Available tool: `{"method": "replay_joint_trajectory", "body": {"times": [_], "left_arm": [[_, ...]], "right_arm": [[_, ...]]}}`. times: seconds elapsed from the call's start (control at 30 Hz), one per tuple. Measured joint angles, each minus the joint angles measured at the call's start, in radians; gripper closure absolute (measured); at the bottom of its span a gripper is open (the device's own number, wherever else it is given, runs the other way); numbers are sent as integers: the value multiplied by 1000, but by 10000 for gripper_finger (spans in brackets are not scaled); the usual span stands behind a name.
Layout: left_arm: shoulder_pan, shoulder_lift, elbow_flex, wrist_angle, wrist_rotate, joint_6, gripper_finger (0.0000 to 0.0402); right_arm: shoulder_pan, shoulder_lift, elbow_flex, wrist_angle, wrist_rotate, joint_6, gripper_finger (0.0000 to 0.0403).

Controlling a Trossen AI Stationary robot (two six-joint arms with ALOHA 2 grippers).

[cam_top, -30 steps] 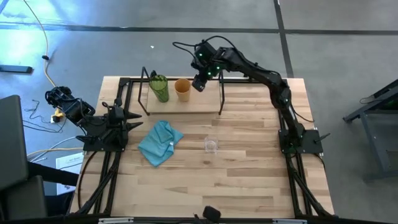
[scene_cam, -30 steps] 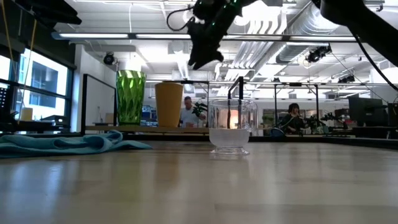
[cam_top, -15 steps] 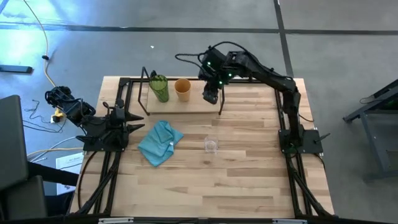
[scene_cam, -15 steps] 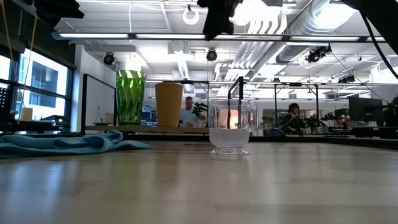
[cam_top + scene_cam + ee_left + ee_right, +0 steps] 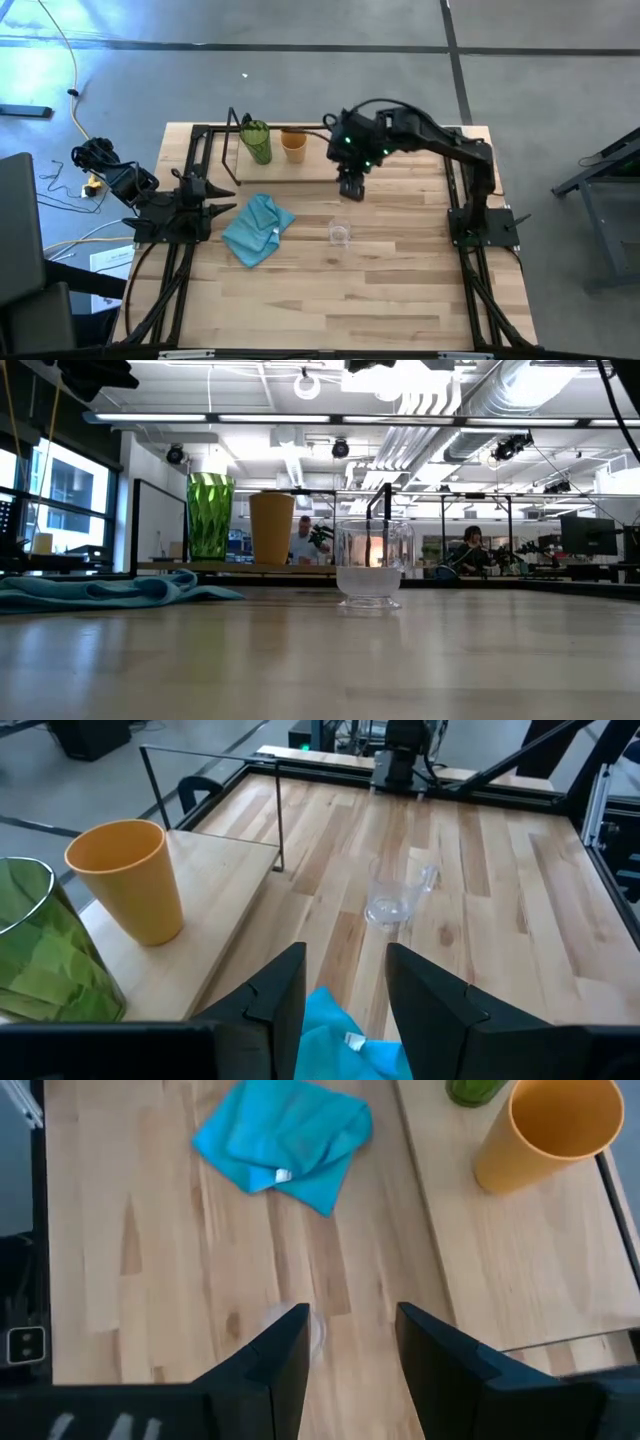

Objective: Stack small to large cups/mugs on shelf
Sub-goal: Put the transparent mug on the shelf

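Right pincer [image 5: 351, 190], fingers apart, now off shelf [image 5: 325, 168], nearer clear glass cup [image 5: 340, 234].

The right gripper [image 5: 350, 1350] has its two dark fingers [image 5: 285, 1355] open, with a clear gap between them. Beyond them lies the wooden table [image 5: 150, 1250]. A blue cloth [image 5: 285, 1140] lies crumpled at about 11 o'clock, with a small white tag on it. At 1 o'clock an orange cup [image 5: 550, 1130] stands upright on the shelf board [image 5: 480, 1270], and its mouth is open. Just beside it, at the edge, is a part of the green cup [image 5: 478, 1090]. A faint clear glass cup [image 5: 300, 1325] sits on the table near the finger at 7 o'clock.
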Motion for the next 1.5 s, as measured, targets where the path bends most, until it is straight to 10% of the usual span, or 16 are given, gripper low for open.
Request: {"method": "replay_joint_trajectory", "body": {"times": [0.43, 1.0, 1.5], "left_arm": [[0, 0, 0, 8, 0, 11, 273], [0, 0, 0, 44, 3, 19, 273], [0, 0, 0, 52, 3, 19, 273]], "right_arm": [[268, -120, 0, 6, 260, 106, 261], [514, -131, -49, 245, 512, -164, 261], [427, -131, -50, 488, -31, -464, 261]]}}
